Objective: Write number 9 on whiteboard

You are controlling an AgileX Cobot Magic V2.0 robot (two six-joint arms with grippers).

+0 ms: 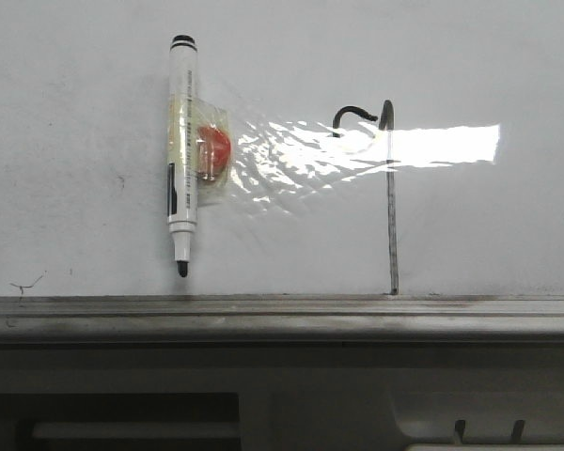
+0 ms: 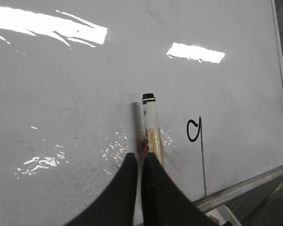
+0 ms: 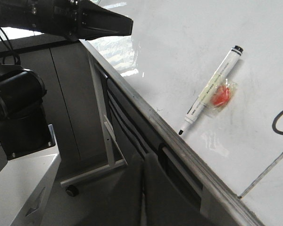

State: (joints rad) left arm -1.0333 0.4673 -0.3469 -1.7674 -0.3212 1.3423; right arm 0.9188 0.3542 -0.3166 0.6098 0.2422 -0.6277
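Note:
The whiteboard [image 1: 75, 141] is glossy white, with a grey metal rail [image 1: 263, 315] along its near edge. The number 9 [image 1: 392, 207] is a small hook joined to a long straight stroke; it also shows in the left wrist view [image 2: 194, 131] and, cut off, in the right wrist view [image 3: 279, 123]. A white uncapped marker [image 1: 182, 150] with clear tape and a red blob lies loose on the board, tip toward the rail. My left gripper [image 2: 138, 157] is shut and empty, held off the board. My right gripper [image 3: 142, 162] is shut and empty, below the rail.
A wrinkled shiny patch [image 1: 282, 164] lies between marker and 9. A tiny black scribble [image 1: 23, 282] sits near the rail. In the right wrist view, the left arm's black fingers [image 3: 108, 23] reach over the board's edge, above a grey frame [image 3: 101, 117] and a white base [image 3: 19, 188].

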